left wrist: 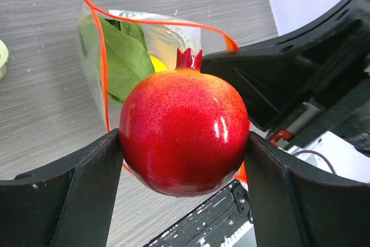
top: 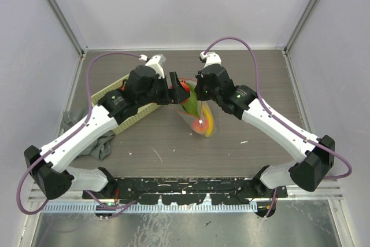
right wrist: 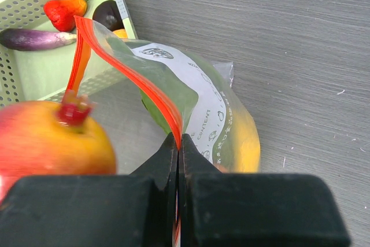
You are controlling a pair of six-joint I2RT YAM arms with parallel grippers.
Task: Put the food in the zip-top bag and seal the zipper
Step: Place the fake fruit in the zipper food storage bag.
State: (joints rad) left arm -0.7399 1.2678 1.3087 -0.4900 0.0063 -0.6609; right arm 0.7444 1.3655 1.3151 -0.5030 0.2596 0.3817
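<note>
My left gripper is shut on a red toy pomegranate and holds it at the open mouth of the clear zip-top bag. The pomegranate also shows in the right wrist view and in the top view. My right gripper is shut on the bag's red-orange zipper strip and holds the mouth up. Inside the bag lie a green leaf and a yellow banana. In the top view the bag hangs between both grippers.
A yellow-green mesh basket stands left of the bag; it holds a red piece, a purple eggplant and a dark brown piece. A grey cloth lies under the left arm.
</note>
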